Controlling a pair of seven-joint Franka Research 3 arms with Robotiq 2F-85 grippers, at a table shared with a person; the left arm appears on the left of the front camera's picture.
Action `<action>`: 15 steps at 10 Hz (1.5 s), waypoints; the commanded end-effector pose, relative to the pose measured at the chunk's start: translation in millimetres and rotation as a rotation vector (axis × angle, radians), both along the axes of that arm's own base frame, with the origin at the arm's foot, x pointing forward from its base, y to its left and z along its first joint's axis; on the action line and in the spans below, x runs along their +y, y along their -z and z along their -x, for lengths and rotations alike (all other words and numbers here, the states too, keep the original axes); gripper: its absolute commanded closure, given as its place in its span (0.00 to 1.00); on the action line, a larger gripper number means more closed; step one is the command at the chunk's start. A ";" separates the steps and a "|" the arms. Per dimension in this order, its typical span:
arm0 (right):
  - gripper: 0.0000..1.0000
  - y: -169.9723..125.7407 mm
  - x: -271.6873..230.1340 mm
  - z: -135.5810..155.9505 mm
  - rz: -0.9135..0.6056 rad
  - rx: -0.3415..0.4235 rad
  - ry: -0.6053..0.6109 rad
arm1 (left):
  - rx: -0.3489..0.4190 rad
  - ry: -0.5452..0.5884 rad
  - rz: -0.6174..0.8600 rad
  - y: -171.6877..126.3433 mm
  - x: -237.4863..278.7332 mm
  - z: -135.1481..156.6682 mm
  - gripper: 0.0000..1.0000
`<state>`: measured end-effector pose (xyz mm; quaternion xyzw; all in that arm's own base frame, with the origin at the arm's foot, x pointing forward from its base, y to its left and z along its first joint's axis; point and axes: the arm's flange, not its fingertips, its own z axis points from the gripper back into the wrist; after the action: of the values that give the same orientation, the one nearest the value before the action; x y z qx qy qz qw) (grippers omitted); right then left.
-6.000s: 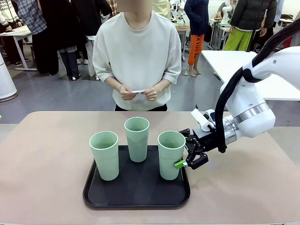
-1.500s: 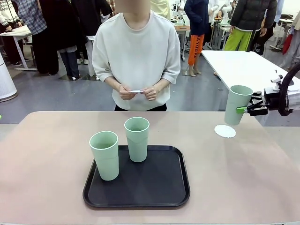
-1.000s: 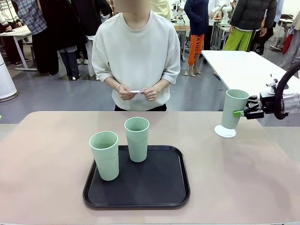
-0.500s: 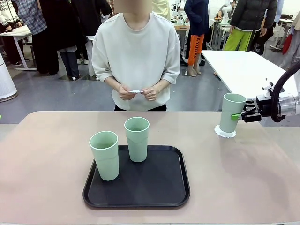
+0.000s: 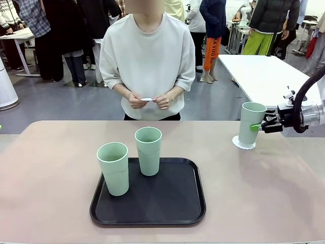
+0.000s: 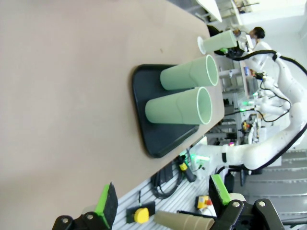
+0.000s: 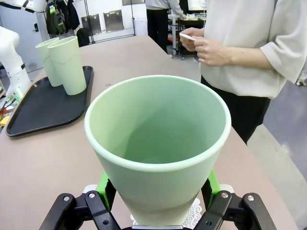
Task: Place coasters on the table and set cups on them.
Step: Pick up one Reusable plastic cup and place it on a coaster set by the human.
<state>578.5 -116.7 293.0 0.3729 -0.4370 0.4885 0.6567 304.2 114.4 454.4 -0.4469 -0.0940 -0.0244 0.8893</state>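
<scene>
At the bottom edge of the left wrist view we see the left gripper (image 6: 163, 199). Its two black fingers with green pads stand wide apart and hold nothing.

Low in the middle of the front view a black tray (image 5: 147, 217) with round corners and a raised rim lies on the smooth pink-beige table (image 5: 51, 183). Two pale green plastic cups stand upright on it, the near cup (image 5: 112, 168) at its left and the far cup (image 5: 148, 151) just behind. Both are tall, get thinner toward the foot and have a faint step around the middle.

At the right middle a third cup (image 5: 251, 123) of the same kind stands on one round white coaster (image 5: 244, 143) with a lacy edge. The right gripper (image 5: 259, 125) is clamped on this cup, a green pad pressing each side.

That makes three cups and one coaster on the table.

Farther back, at the upper middle, the person's hands (image 5: 163, 101) pinch a thin white piece (image 5: 148, 99). We cannot tell how many pieces it is. A white table (image 5: 264, 71) stands at the upper right.
</scene>
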 end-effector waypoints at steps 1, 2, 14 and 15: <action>0.15 -0.7 1.1 0.6 -0.005 -0.004 -0.008 | -0.007 0.001 0.014 -0.7 1.2 0.6 0.00; 0.15 -0.7 1.1 0.6 -0.005 -0.004 -0.008 | -0.007 0.001 0.014 -0.7 1.2 0.6 0.00; 0.15 8.7 -9.8 -12.2 -0.069 -0.013 -0.033 | -0.007 0.001 0.014 -0.7 1.2 0.6 0.00; 0.15 10.5 -8.9 -13.5 -0.070 -0.014 -0.039 | -0.007 0.001 0.014 -0.7 1.2 0.6 0.00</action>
<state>582.7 -125.3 283.3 0.3952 -0.4410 0.4847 0.6438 304.2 114.4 454.4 -0.4469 -0.0940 -0.0244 0.8893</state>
